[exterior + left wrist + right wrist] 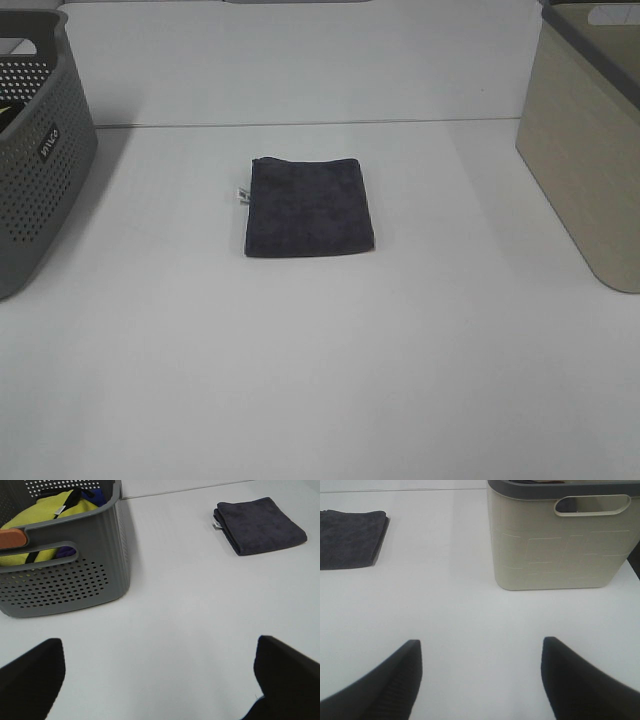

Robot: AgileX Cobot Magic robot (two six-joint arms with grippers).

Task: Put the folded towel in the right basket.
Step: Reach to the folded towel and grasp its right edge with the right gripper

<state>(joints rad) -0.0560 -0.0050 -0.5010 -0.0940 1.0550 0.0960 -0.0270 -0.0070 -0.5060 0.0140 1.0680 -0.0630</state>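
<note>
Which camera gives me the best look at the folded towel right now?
Exterior high: the folded towel lies whole and centred on the table, between the grey basket and the beige basket. Left wrist also shows it whole, but farther off and at an angle. Right wrist crops it at the frame edge.

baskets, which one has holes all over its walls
The grey basket on the left: its walls are perforated. The beige basket on the right has solid walls.
</note>
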